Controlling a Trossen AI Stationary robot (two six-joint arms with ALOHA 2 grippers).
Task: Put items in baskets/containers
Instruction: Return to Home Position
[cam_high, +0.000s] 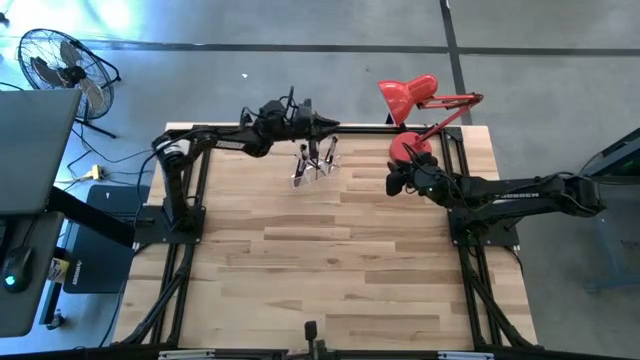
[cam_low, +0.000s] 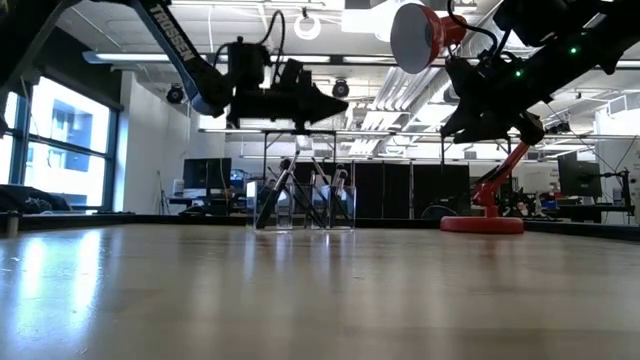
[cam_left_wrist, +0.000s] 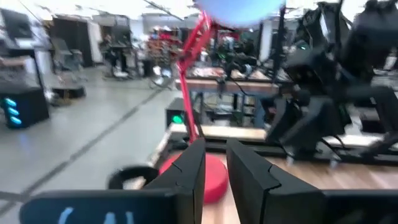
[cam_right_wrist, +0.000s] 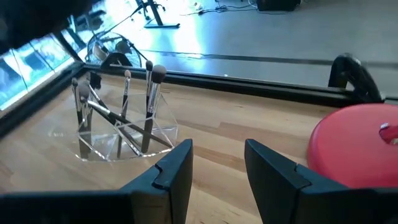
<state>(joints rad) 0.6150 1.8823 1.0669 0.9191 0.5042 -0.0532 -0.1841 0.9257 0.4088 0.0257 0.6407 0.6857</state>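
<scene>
Brushes (cam_right_wrist: 149, 107) in holder (cam_right_wrist: 163, 132) plainest at right wrist; right jaws open, left jaws slightly.

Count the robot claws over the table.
2. The left claw hangs near the brush holder at the far edge; the right claw hangs beside the red lamp's base. None seems hidden.

Daylight floods the concrete floor (cam_high: 250, 30) beyond the surface's far edge and glares blue-white in the high view. In the low view, ceiling strip lights (cam_low: 150, 58) and a window (cam_low: 60, 150) at the left backlight everything into silhouette. The surface (cam_low: 300, 290) carries a pale sheen.
</scene>
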